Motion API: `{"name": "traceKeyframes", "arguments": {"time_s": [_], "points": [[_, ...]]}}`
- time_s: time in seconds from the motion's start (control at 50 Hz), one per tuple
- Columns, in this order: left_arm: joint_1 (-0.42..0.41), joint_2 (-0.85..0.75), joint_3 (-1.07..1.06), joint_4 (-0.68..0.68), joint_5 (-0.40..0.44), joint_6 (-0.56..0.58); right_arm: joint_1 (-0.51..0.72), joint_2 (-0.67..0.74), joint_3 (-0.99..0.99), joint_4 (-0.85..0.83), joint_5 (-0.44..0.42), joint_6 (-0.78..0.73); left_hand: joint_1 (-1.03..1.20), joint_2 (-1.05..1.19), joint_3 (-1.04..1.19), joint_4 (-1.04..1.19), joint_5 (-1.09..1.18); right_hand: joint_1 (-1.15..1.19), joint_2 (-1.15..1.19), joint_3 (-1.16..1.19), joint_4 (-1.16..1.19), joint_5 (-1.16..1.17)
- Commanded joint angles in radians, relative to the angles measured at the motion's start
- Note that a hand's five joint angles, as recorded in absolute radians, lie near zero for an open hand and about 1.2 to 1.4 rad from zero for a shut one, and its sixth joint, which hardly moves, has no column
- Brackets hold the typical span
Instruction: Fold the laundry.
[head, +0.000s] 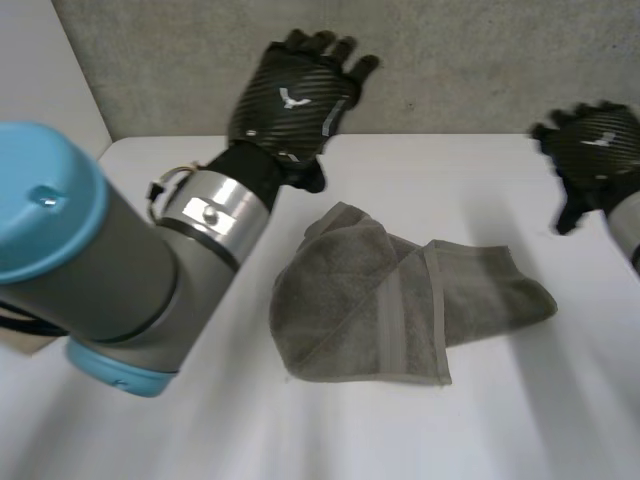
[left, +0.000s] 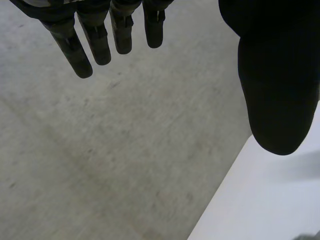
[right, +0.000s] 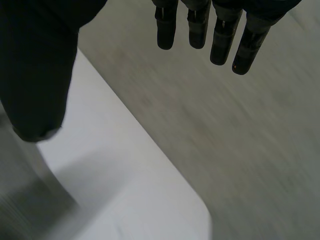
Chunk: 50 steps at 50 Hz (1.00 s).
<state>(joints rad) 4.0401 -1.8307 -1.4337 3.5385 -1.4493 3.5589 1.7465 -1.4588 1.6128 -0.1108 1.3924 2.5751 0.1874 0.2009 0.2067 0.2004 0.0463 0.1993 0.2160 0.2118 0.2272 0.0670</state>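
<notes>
A grey-green towel (head: 385, 300) lies loosely folded in the middle of the white table (head: 480, 180), one end trailing toward the right. My left hand (head: 292, 98) hovers above the table's far edge, beyond the towel's left end, fingers straight and spread, holding nothing. In the left wrist view its fingers (left: 95, 42) and thumb (left: 275, 85) point out over the grey floor. My right hand (head: 598, 150) hangs at the far right, clear of the towel, also open. In the right wrist view its fingers (right: 220, 35) point out over the grey floor and its thumb is above the table.
Grey floor (head: 450, 60) lies beyond the table's far edge. The table's rounded corner (right: 195, 210) is under my right hand. My left arm (head: 90, 250) reaches across the table's left side. A white wall (head: 40, 70) stands at the far left.
</notes>
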Motion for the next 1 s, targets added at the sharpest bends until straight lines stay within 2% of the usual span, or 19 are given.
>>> {"name": "traceKeyframes", "arguments": {"time_s": [0.02,0.08,0.1,0.18,0.3,0.46,0.6,0.68,0.7,0.76,0.78,0.8,0.86,1.0], "points": [[0.075,0.05,-0.131,-0.001,-0.032,-0.002,0.197,0.008,0.019,0.126,-0.124,-0.069,-0.006,-0.02,-0.025,-0.019,-0.04,-0.018,-0.034,-0.03,-0.046,-0.06],[0.103,0.053,-0.18,-0.004,-0.078,-0.009,0.281,0.106,0.013,0.2,-0.096,-0.067,0.008,-0.005,-0.011,-0.005,-0.025,0.097,0.08,0.084,0.069,0.054],[0.108,0.053,-0.191,-0.004,-0.091,-0.014,0.324,0.151,0.013,0.216,-0.07,-0.047,0.011,-0.002,-0.008,-0.002,-0.022,0.202,0.185,0.189,0.174,0.159],[0.135,0.053,-0.247,-0.016,-0.155,-0.051,0.376,0.221,0.03,0.209,0.002,0.049,0.014,0.001,-0.005,0.001,-0.019,0.364,0.347,0.351,0.336,0.321],[0.154,0.057,-0.303,-0.027,-0.16,-0.107,0.375,0.294,0.062,0.12,0.022,0.091,0.014,0.001,-0.005,0.001,-0.019,0.353,0.336,0.34,0.325,0.31],[0.161,0.06,-0.346,-0.026,-0.158,-0.117,0.375,0.35,0.056,0.036,0.031,0.089,0.011,-0.002,-0.008,-0.002,-0.022,0.197,0.18,0.184,0.169,0.155],[0.163,0.06,-0.355,-0.026,-0.157,-0.117,0.375,0.396,0.026,0.003,0.031,0.07,0.006,-0.008,-0.014,-0.007,-0.028,0.256,0.239,0.243,0.228,0.213],[0.165,0.06,-0.355,-0.026,-0.157,-0.117,0.373,0.417,0.015,-0.023,0.034,0.045,0.003,-0.011,-0.017,-0.01,-0.031,0.469,0.452,0.457,0.441,0.427],[0.166,0.06,-0.355,-0.026,-0.157,-0.117,0.369,0.42,0.01,-0.038,0.034,0.037,0.003,-0.011,-0.017,-0.01,-0.031,0.639,0.622,0.626,0.611,0.596],[0.171,0.059,-0.355,-0.026,-0.155,-0.117,0.35,0.422,0.003,-0.062,0.043,0.03,0.0,-0.014,-0.02,-0.013,-0.034,0.836,0.819,0.824,0.808,0.794],[0.172,0.059,-0.355,-0.026,-0.154,-0.117,0.337,0.423,-0.007,-0.079,0.053,0.027,0.0,-0.014,-0.02,-0.013,-0.034,1.049,1.032,1.037,1.021,1.007],[0.172,0.059,-0.355,-0.026,-0.152,-0.117,0.332,0.423,-0.011,-0.085,0.056,0.025,-0.003,-0.017,-0.023,-0.016,-0.037,1.118,1.101,1.106,1.09,1.076],[0.174,0.057,-0.355,-0.024,-0.154,-0.117,0.309,0.434,-0.034,-0.095,0.06,0.014,-0.006,-0.02,-0.025,-0.019,-0.04,1.197,1.18,1.184,1.169,1.154],[0.174,0.031,-0.353,-0.013,-0.151,-0.114,0.24,0.472,-0.097,-0.081,0.062,-0.018,-0.009,-0.023,-0.028,-0.022,-0.042,1.197,1.18,1.184,1.169,1.155]]}}
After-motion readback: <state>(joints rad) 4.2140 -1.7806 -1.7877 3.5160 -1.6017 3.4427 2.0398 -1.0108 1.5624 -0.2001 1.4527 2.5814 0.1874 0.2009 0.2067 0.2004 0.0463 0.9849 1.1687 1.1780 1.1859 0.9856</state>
